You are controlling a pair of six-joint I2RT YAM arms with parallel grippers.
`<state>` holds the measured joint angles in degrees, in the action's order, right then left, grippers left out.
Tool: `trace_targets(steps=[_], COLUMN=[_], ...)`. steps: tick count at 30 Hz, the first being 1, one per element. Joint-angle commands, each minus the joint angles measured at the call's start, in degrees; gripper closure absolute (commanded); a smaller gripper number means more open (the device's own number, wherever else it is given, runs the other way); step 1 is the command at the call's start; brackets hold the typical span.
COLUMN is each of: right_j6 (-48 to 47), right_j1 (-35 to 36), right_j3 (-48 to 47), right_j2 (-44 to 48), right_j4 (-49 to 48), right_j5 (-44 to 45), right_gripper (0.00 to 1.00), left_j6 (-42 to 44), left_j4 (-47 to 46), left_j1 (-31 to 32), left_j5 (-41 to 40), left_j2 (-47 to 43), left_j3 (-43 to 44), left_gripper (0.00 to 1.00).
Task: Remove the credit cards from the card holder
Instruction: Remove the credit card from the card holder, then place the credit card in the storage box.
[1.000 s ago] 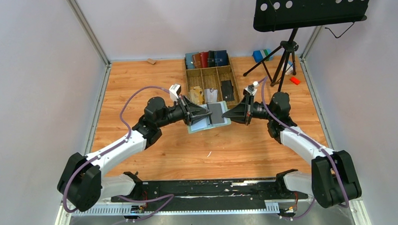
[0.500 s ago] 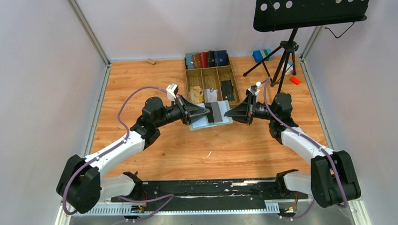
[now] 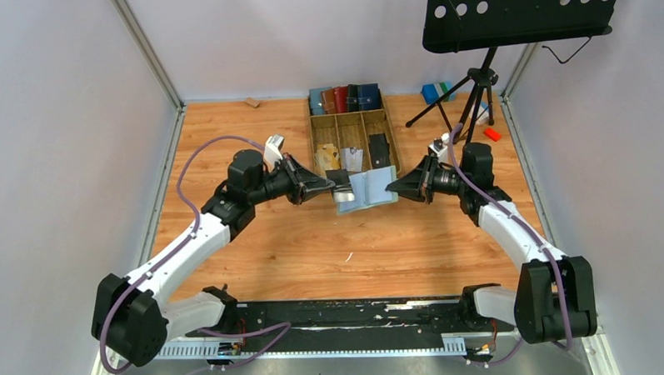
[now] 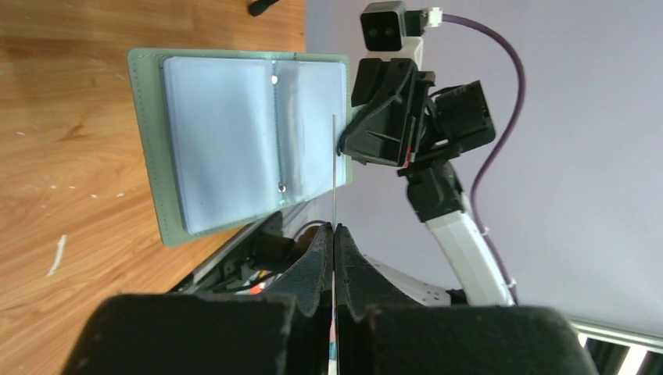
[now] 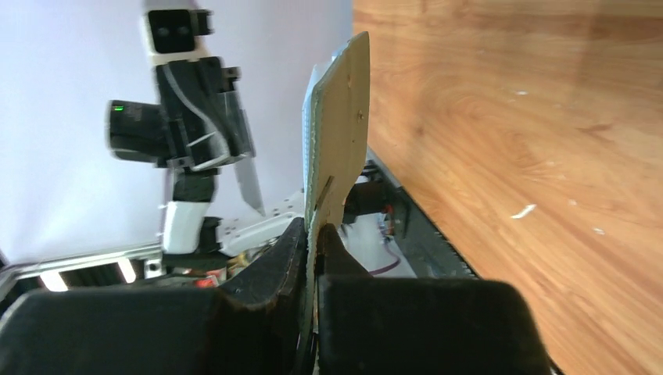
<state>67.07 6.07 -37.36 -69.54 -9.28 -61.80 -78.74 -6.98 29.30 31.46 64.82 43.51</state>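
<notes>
The card holder, a sage-green bifold, hangs open above the table. My right gripper is shut on its right edge. In the left wrist view its pale blue sleeves face the camera. In the right wrist view the card holder stands edge-on between the closed right gripper. My left gripper is shut on a dark grey credit card just left of the holder and apart from it. That credit card shows as a thin line rising from the left gripper.
A wooden divided tray stands behind the grippers, holding a tan paper wad and a black card. A row of wallets stands at its back. A music stand tripod is at the back right.
The dark card lay on the open holder; it is out now, drawn left by the left gripper. Both grippers have moved apart, and the holder has tilted up.
</notes>
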Motion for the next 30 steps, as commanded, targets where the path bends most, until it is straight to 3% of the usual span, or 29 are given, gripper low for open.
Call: trace_targets(steps=[1,8,16,30], right_j6=[-24.1,-33.3,-45.4,-44.4], right_j1=[-0.2,-0.2,-0.2,-0.2], right_j3=[-5.2,-3.7,-7.7,-8.0], right_j2=[1.2,0.8,2.9,5.6], right_j4=[25.6,33.4,46.9,49.4], right_j5=[4.9,9.2,19.2,22.6], right_gripper=[1.00,1.00,1.00,1.00], left_j6=[11.0,21.3,28.2,27.3], left_j4=[13.4,21.6,22.0,22.2], left_j1=[-0.4,-0.3,2.0,4.8], left_j5=[-0.6,-4.3,-9.6,-12.2], left_j2=[0.4,11.3,29.2,62.3], left_j3=[6.7,18.3,34.4,66.8], left_gripper=[1.00,1.00,1.00,1.00])
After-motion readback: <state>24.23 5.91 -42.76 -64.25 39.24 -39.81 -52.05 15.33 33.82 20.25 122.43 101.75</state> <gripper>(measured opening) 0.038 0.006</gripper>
